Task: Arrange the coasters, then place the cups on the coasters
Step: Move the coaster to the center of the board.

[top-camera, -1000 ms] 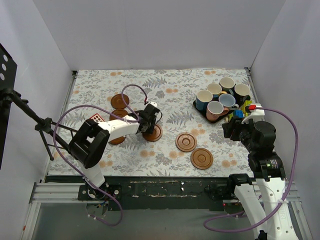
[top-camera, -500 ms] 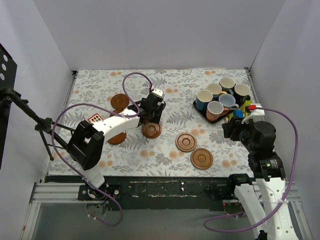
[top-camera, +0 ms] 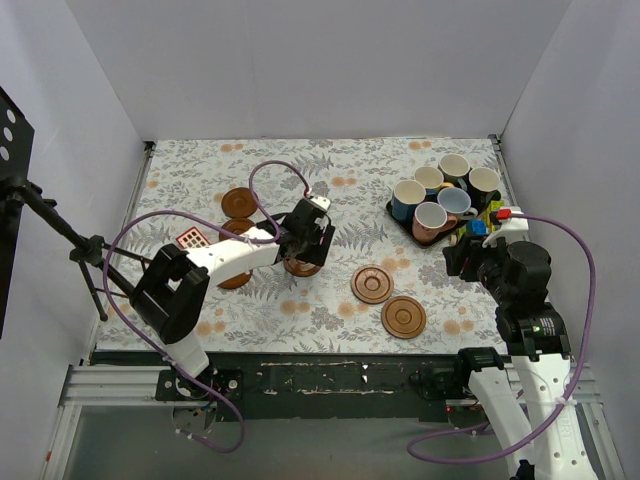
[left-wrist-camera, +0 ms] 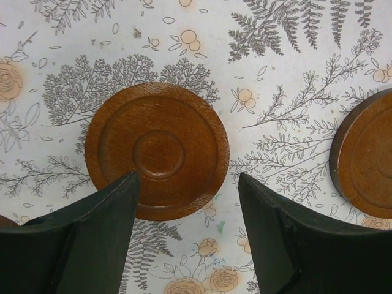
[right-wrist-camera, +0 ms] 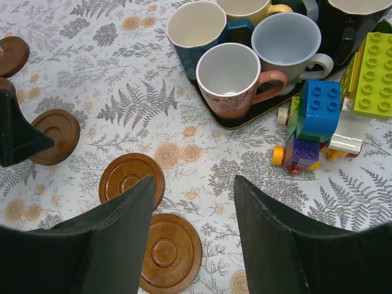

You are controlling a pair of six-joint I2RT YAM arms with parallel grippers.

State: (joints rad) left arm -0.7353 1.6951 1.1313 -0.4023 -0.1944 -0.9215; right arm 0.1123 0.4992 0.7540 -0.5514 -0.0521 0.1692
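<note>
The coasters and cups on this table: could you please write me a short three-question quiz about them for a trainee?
1. The left claw hangs over: A) a coaster; B) a cup; C) a spoon.
2. True or false: the pink cup stands on a coaster.
3. Fill in: all the cups stand on the dark ____.
Key: 1 A; 2 false; 3 tray.
</note>
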